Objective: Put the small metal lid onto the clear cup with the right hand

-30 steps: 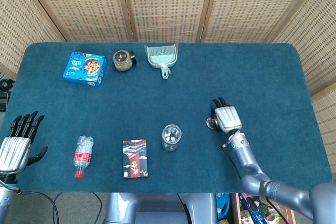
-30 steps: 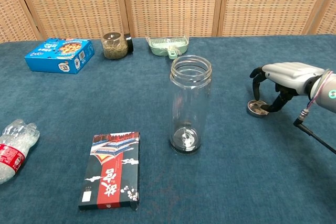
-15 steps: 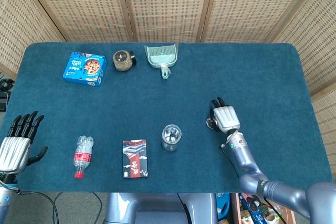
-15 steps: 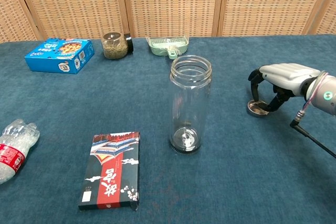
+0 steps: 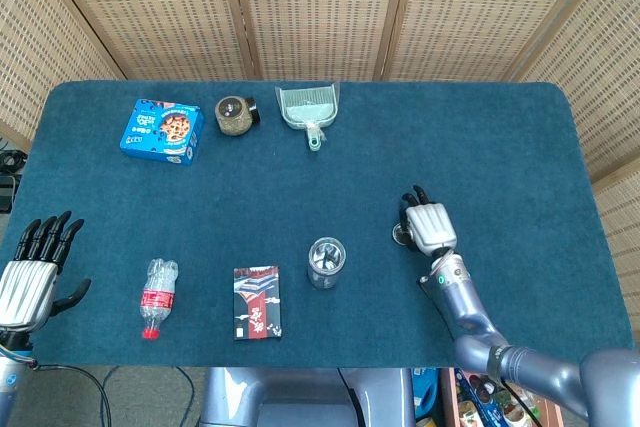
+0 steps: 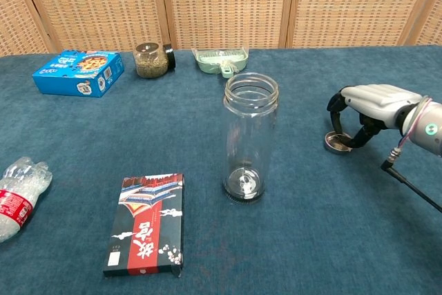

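The small metal lid [image 6: 336, 142] lies flat on the blue table right of centre; in the head view only its edge [image 5: 400, 236] shows beside my hand. My right hand [image 6: 369, 105] arches over it, fingers curled down at its left rim and thumb against its right rim, pinching it on the cloth; the same right hand [image 5: 427, 222] covers it from above. The clear cup [image 6: 250, 145] stands upright and open-topped about a hand's width to the left, seen from above as the clear cup [image 5: 325, 261]. My left hand [image 5: 35, 267] rests at the table's near left corner, fingers spread, holding nothing.
A red-and-black box [image 6: 146, 232] and a lying plastic bottle [image 6: 17, 195] sit near the front left. At the back are a blue cookie box [image 6: 78, 72], a jar [image 6: 150, 59] and a green dustpan [image 6: 220, 59].
My right hand has crept slightly left with its fingers tighter around the lid, and the lid has shifted a little left with it. The left hand and the cup have not moved.
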Available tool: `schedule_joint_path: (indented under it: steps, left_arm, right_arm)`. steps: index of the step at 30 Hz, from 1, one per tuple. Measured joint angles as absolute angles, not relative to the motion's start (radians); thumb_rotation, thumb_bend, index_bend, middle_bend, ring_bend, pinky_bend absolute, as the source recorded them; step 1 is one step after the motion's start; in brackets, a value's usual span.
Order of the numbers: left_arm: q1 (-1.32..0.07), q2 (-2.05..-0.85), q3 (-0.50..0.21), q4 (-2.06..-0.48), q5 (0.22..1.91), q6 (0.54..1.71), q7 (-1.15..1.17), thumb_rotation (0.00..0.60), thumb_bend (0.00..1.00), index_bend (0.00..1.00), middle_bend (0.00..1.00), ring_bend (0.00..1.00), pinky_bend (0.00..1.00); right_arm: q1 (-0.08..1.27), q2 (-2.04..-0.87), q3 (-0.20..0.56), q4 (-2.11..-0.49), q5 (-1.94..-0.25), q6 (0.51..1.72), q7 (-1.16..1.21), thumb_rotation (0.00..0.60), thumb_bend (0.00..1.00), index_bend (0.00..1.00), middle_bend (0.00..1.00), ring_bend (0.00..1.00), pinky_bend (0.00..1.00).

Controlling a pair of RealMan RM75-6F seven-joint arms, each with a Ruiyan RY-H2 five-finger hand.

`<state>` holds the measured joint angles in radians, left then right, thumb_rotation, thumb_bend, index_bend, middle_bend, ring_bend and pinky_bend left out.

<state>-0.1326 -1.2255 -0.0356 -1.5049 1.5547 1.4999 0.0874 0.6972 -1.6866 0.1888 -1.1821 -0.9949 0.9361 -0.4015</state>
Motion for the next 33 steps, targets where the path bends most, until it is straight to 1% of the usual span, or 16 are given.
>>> schedule_joint_path:
  steps: [10, 18, 28, 33]
  left_arm:
    - [-0.132, -1.224, -0.035, -1.506, 1.558, 1.503, 0.084, 0.600, 0.30, 0.00, 0.00, 0.00, 0.00]
    - [-0.133, -1.222, -0.036, -1.506, 1.556, 1.504, 0.082, 0.600, 0.30, 0.00, 0.00, 0.00, 0.00]
    - [-0.131, -1.220, -0.033, -1.512, 1.563, 1.507, 0.086, 0.600, 0.30, 0.00, 0.00, 0.00, 0.00]
    - [-0.131, -1.219, -0.029, -1.515, 1.567, 1.506, 0.087, 0.600, 0.30, 0.00, 0.00, 0.00, 0.00]
  right_arm:
    - [0.692, -1.694, 0.188, -1.184, -1.013, 0.956, -0.402, 0.600, 0.55, 0.63, 0.28, 0.09, 0.44]
    - [0.690, -1.661, 0.199, -1.239, -1.021, 0.988, -0.437, 0.600, 0.55, 0.63, 0.28, 0.09, 0.44]
    - [0.677, -1.553, 0.222, -1.417, -1.033, 1.076, -0.515, 0.600, 0.55, 0.63, 0.28, 0.09, 0.44]
    - [0.662, -1.474, 0.232, -1.554, -1.044, 1.138, -0.572, 0.600, 0.55, 0.63, 0.27, 0.09, 0.44]
